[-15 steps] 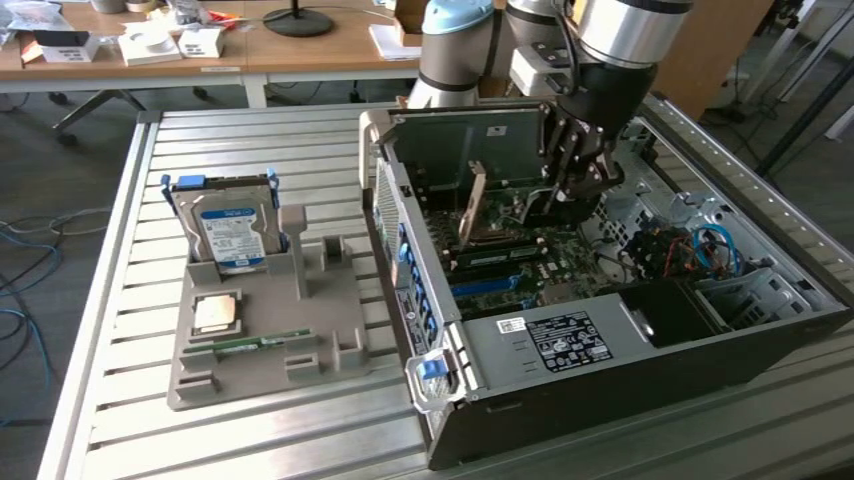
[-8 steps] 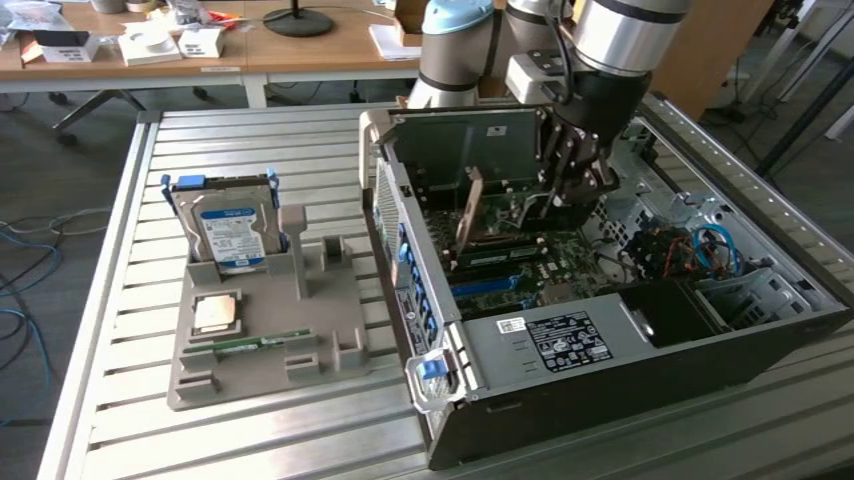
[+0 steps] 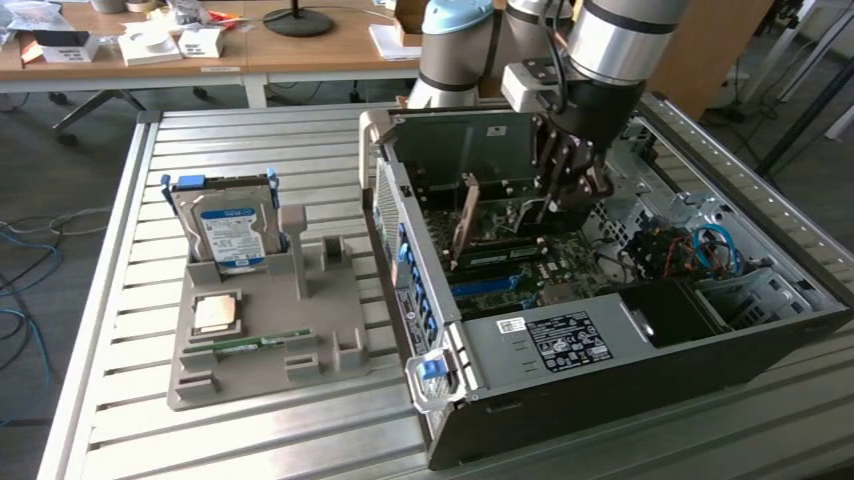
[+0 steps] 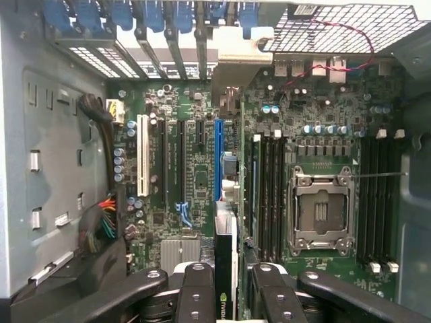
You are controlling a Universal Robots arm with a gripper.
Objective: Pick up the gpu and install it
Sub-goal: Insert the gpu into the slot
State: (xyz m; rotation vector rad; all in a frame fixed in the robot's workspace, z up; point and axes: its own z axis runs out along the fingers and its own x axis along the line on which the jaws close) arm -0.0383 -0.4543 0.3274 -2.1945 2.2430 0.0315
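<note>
**gpu (image 4: 225, 235) pinched edge-on above the motherboard**

In the exterior view, the gripper (image 3: 571, 185) is seen inside the open computer case (image 3: 641, 360), which lies on a slatted metal table (image 3: 267, 140). A silver hard drive (image 3: 230, 228) is stood upright in a grey moulded tray (image 3: 334, 330) beside the case.

In the wrist view, the gpu is seen as a thin black strip. It is clamped between the two black fingers (image 4: 197, 293), which are pressed against its flat faces. It is held over the green motherboard (image 4: 195, 175), nearly in line with the long blue slot (image 4: 217, 158).

For a good insertion, it is judged that the card should be kept upright and its lower edge parallel to the slot, and that pressure should be applied evenly. The card looks rigid and smooth, the slot is narrow hard plastic, and the board is crowded with small cylindrical capacitors, so a tilted approach could be risky.
</note>
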